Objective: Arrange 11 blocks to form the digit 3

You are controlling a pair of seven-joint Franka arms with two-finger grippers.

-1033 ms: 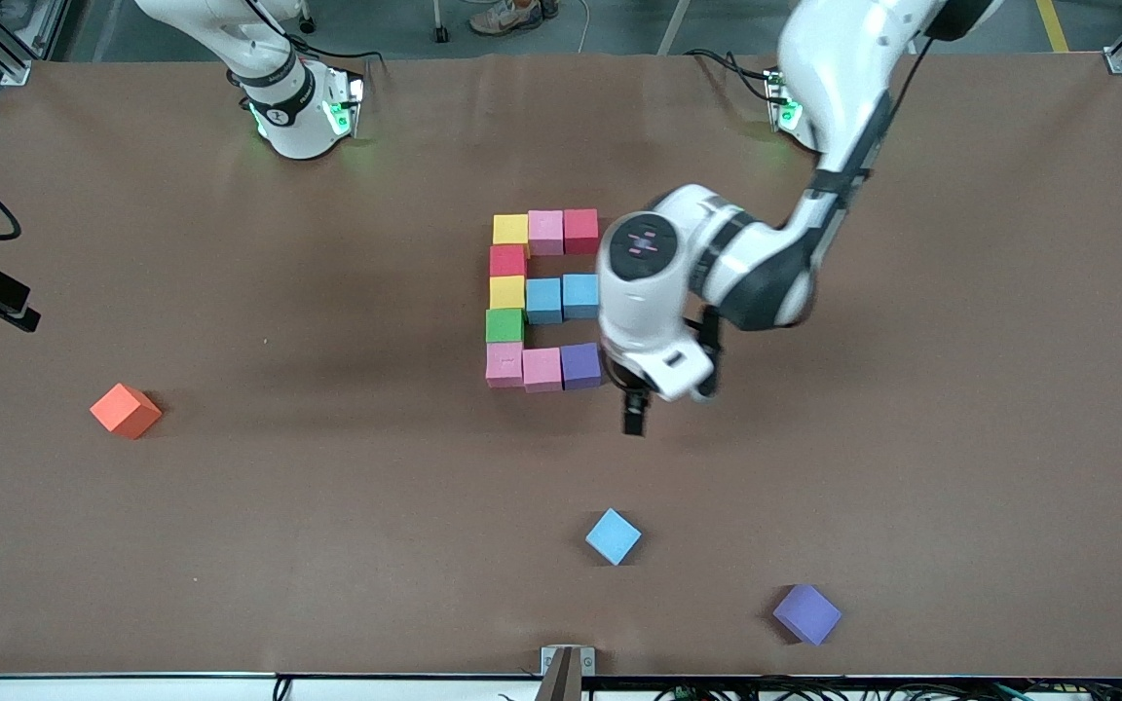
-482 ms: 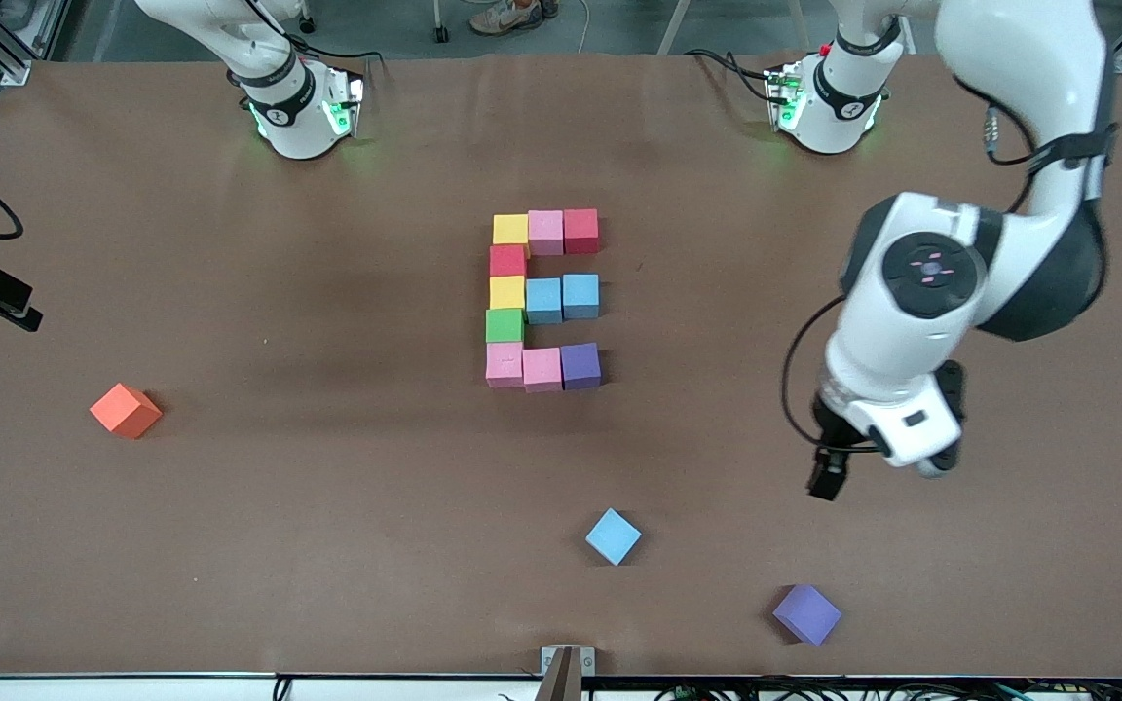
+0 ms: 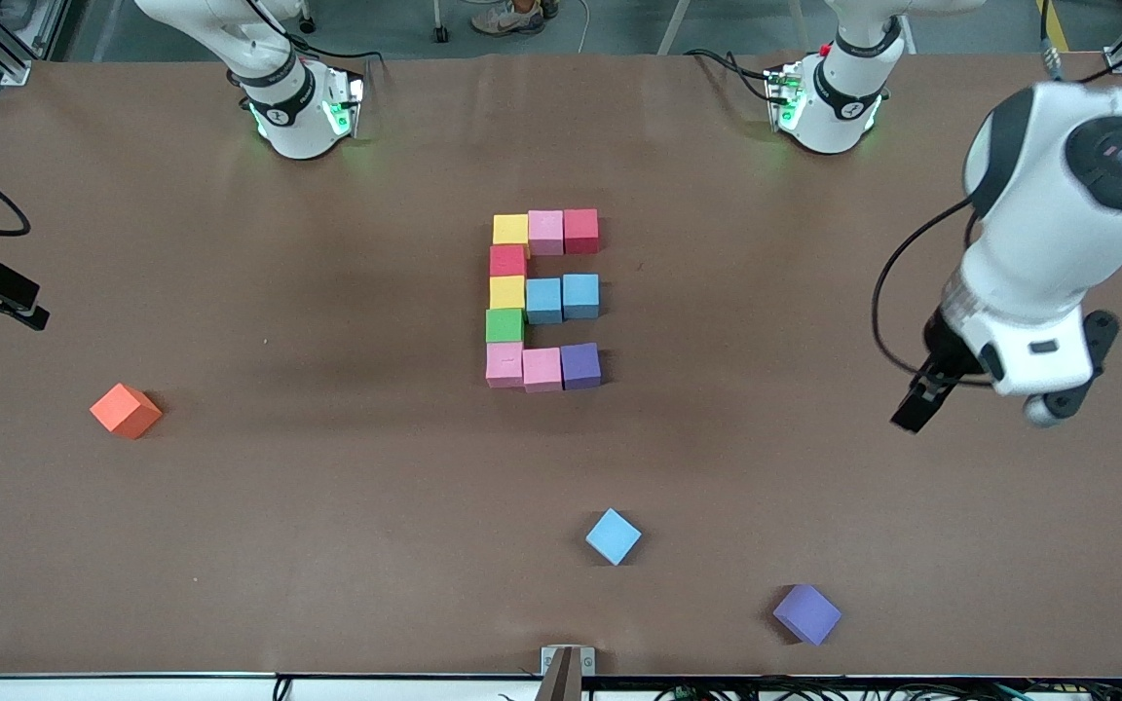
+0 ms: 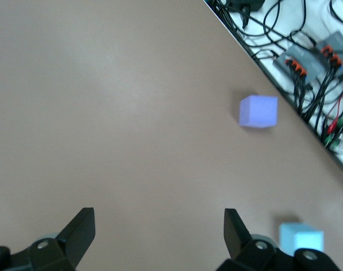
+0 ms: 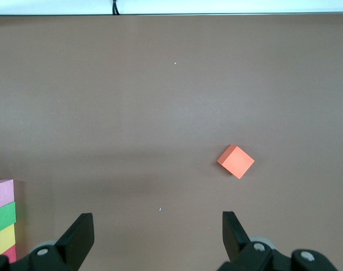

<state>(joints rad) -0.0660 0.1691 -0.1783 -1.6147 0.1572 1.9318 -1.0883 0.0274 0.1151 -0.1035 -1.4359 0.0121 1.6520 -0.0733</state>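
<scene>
My left pincer (image 3: 915,409) hangs released and empty over bare worktop (image 3: 230,506) toward the left arm's end, well apart from the 11 blocks (image 3: 542,299). They lie touching at mid-worktop as the digit 3 (image 3: 507,304) — three short bars on one column. My right pincer (image 5: 154,234), jaws spread and holding nothing, waits up in the air — its wrist view shows an orange cube (image 3: 126,410) below. A spare blue cube (image 3: 613,535) and spare purple cube (image 3: 806,614) sit nearer the front camera.
</scene>
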